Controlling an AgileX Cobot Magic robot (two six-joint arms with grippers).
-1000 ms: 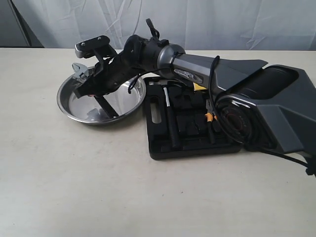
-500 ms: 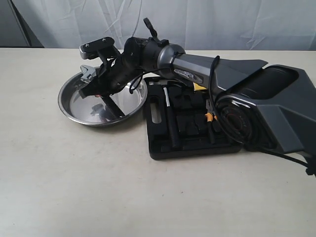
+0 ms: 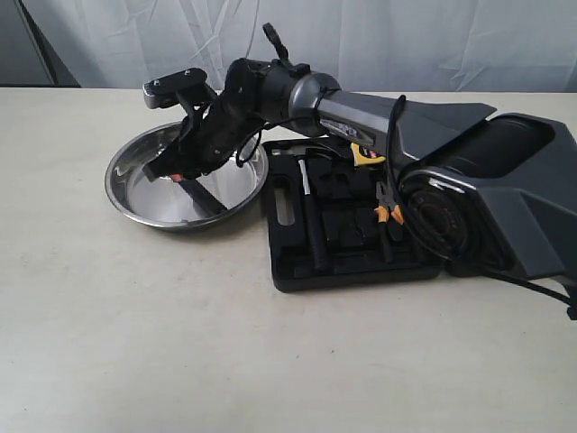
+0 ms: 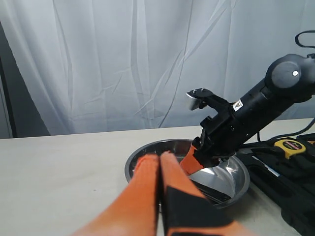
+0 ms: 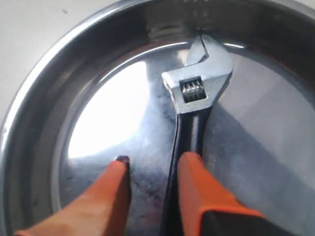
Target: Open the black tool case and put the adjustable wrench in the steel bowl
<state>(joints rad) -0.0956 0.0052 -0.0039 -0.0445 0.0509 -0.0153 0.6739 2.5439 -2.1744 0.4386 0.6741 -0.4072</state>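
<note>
The adjustable wrench (image 5: 197, 98) lies inside the steel bowl (image 5: 59, 98), its silver head toward the rim and its black handle running back along the inner side of one finger. My right gripper (image 5: 155, 160) is open just above the bowl floor, a clear gap between its orange fingers (image 5: 110, 191). In the exterior view the right gripper (image 3: 173, 171) reaches down into the steel bowl (image 3: 135, 206), and the wrench's black handle (image 3: 203, 200) shows below it. My left gripper (image 4: 160, 158) is shut and empty, hovering short of the bowl (image 4: 236, 184).
The black tool case (image 3: 347, 262) lies open right of the bowl, holding a black-handled hammer (image 3: 311, 221), orange-handled pliers (image 3: 389, 213) and a yellow tape measure (image 3: 365, 155). Its lid (image 3: 514, 207) lies open further right. White curtains hang behind the table.
The right gripper let go of the wrench in the bowl, and the fingers now stand apart. The left gripper is not seen earlier.
</note>
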